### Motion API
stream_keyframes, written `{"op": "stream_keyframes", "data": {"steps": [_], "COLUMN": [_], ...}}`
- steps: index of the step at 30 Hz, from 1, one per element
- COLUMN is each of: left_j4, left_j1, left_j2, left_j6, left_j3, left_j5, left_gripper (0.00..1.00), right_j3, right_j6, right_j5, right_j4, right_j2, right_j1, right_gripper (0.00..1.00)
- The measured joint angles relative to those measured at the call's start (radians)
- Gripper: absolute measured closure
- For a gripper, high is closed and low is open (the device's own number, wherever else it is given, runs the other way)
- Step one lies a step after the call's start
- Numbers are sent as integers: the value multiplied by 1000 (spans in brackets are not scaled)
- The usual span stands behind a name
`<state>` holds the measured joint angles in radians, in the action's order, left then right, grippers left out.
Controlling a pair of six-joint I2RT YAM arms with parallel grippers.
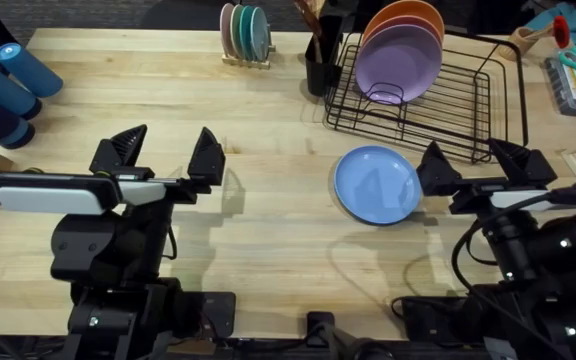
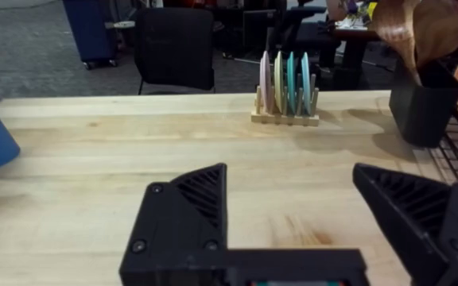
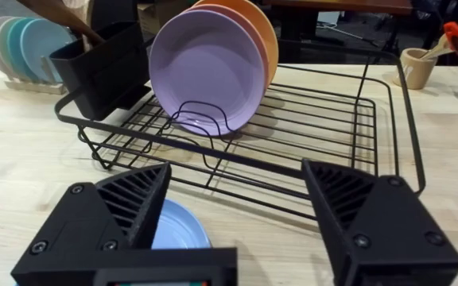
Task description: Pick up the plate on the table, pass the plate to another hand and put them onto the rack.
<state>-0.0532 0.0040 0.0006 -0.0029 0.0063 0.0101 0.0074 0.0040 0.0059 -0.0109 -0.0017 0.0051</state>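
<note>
- Lying flat on the table (image 1: 268,230): light-blue plate (image 1: 377,185), just in front of the rack (image 1: 468,100), near its front-left corner. Nothing grips it.
- Right end effector (image 1: 478,165) w/ fingers spread wide, holding nothing; sits in front of the rack, just right of the blue plate, one fingertip at the plate's rim edge. Can't tell if touching.
- Right wrist view: rack (image 3: 316,135) straight ahead, part of blue plate (image 3: 177,230) seen low btwn the spread fingers (image 3: 126,206).
- Rack holds a purple plate (image 1: 398,62) upright in a slot, orange plate (image 1: 408,20) directly behind it; both at the rack's left-rear part.
- Black utensil holder (image 1: 320,62) stands against the rack's left side, wooden utensils inside.
- Left end effector (image 1: 168,155) also wide open, empty; well left of the rack and well apart from the blue plate, over bare table.
- Left wrist view: small wooden stand (image 2: 286,99) w/ pastel plates ahead, past the open fingers (image 2: 189,206); stand is left of the rack, at the table's far edge.
- Blue cylinders (image 1: 8,85) far left of the rack, at the table's edge.
</note>
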Motion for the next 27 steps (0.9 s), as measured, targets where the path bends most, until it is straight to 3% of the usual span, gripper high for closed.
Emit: {"op": "stream_keyframes", "data": {"steps": [19, 27], "left_j4": [-30, -250], "left_j1": [0, 0], "left_j2": [3, 77], "left_j6": [3, 4], "left_j3": [2, 169], "left_j5": [0, 0], "left_gripper": [8, 8], "right_j3": [1, 129], "right_j6": [-9, -13], "right_j5": [1, 9], "right_j4": [4, -222], "right_j2": [0, 19], "right_j1": [0, 0], "right_gripper": [5, 5]}}
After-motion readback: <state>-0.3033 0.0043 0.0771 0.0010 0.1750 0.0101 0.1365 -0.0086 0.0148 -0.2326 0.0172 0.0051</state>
